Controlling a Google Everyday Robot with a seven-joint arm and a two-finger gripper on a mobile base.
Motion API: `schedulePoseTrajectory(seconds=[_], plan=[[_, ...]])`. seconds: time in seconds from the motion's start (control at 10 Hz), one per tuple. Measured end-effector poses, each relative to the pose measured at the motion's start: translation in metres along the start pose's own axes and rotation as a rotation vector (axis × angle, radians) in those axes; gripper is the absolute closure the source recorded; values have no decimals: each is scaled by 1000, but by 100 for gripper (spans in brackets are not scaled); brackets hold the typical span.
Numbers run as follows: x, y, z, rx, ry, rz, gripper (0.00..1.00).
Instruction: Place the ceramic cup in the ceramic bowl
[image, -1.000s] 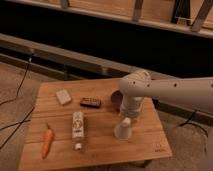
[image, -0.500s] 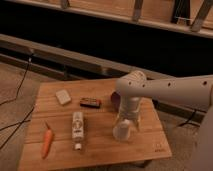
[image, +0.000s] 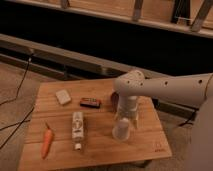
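Observation:
The white ceramic cup (image: 121, 130) stands on the wooden table (image: 100, 145) near the front right. My gripper (image: 123, 119) points straight down directly over the cup, at or just above its rim. The white arm (image: 165, 90) reaches in from the right. The dark maroon ceramic bowl (image: 114, 99) sits behind the cup and is mostly hidden by the arm; only a sliver of it shows at the arm's left side.
A white bottle with a label (image: 77, 127) lies in the middle of the table. An orange carrot (image: 46, 141) lies at the front left. A pale block (image: 63, 96) and a small dark bar (image: 90, 102) lie further back. Cables run on the floor at the left.
The arm has barely moved. The gripper stays over the cup, and the cup has barely moved.

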Motion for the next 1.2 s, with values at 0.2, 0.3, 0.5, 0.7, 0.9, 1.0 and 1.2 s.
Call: schedulePoseTrajectory(seconds=[0.2,0.3,0.5,0.7,0.9,1.0,1.2], plan=[[-4,-1,-11,11,-14,-9,35],[-4,0,-14,14,-16,-13,35],[-6,3,-20,7,-24,-17,35],[-7,14,-24,-23,-35,-26,35],[-7,20,-23,-50,-37,-28,35],[-7,23,-22,-58,-35,-30,35],[-1,27,-9,-63,-8,-39,35]])
